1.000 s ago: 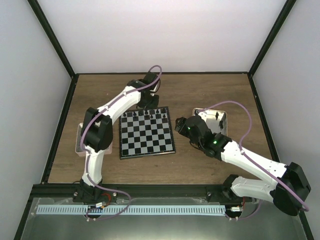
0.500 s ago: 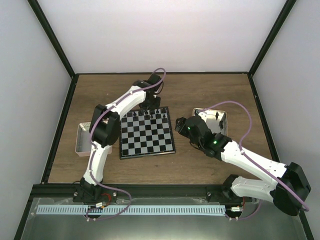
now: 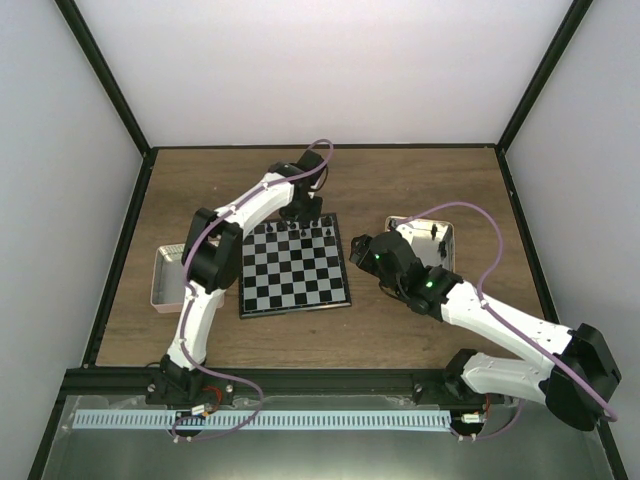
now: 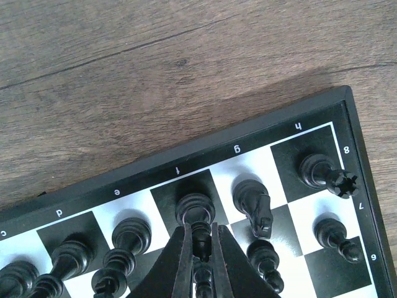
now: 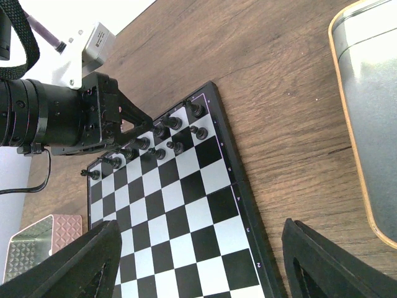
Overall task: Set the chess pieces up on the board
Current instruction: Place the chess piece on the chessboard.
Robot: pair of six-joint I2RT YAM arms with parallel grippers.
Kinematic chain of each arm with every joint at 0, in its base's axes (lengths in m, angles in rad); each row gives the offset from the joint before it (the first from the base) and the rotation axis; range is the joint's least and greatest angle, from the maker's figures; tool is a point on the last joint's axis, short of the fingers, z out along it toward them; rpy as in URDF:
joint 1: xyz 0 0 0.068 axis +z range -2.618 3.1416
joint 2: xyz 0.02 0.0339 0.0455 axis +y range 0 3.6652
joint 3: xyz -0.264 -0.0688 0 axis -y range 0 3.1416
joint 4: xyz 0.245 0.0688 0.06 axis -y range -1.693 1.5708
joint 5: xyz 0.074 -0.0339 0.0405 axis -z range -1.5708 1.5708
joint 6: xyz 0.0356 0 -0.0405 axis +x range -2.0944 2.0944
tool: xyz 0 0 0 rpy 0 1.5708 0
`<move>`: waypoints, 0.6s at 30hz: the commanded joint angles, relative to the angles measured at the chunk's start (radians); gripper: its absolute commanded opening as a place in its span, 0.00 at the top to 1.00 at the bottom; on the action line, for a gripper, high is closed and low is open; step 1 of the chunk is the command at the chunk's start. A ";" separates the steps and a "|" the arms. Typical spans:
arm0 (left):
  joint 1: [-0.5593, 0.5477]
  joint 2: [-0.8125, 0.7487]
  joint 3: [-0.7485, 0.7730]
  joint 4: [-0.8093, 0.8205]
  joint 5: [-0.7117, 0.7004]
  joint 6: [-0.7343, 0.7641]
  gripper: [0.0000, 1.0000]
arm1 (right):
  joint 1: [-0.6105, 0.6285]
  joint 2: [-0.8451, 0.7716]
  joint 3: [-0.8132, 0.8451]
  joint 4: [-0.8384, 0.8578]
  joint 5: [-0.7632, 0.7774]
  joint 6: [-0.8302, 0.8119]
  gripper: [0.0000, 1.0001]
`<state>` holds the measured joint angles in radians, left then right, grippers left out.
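The board [image 3: 293,272] lies at the table's middle, with black chess pieces [image 3: 300,228] along its far rows. My left gripper [image 4: 200,234] is shut on the upper part of one slim black piece [image 4: 195,209] whose base is on the dark f-file square of the back row. To its right are a knight [image 4: 254,205], a rook [image 4: 322,174] in the corner and a pawn [image 4: 335,233]. My right gripper [image 5: 201,267] hangs open above the board's [image 5: 186,217] right rim, holding nothing; its view shows the left gripper [image 5: 133,127] at the pieces [image 5: 175,146].
A metal tin [image 3: 432,235] sits right of the board, close to my right wrist, and fills the right edge of the right wrist view [image 5: 372,124]. A pink tray [image 3: 163,276] lies left of the board beside the left arm. Bare wood [image 4: 186,74] lies beyond the board's far rim.
The left arm has stretched out further and its gripper has shifted slightly right along the board's far rows. The right arm has stayed still.
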<state>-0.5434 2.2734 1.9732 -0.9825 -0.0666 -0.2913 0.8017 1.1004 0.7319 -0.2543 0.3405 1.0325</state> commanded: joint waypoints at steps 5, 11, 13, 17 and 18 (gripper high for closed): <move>-0.002 0.005 0.025 -0.005 0.008 0.023 0.84 | -0.005 -0.002 0.014 0.005 0.024 0.002 0.28; -0.001 -0.033 0.072 -0.017 -0.010 0.046 0.71 | -0.005 -0.016 0.017 0.004 0.047 0.003 0.28; -0.001 -0.051 0.081 -0.017 -0.011 0.049 0.67 | -0.004 -0.018 0.024 -0.006 0.064 -0.005 0.27; -0.001 -0.096 0.075 -0.014 -0.016 0.049 0.64 | -0.006 -0.010 0.055 -0.036 0.103 -0.045 0.27; -0.001 -0.115 0.068 -0.009 -0.022 0.049 0.64 | -0.006 -0.006 0.063 -0.045 0.114 -0.058 0.28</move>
<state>-0.5434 2.2452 2.0235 -0.9905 -0.0689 -0.2535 0.8017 1.1000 0.7353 -0.2649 0.3725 1.0172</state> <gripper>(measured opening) 0.357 0.726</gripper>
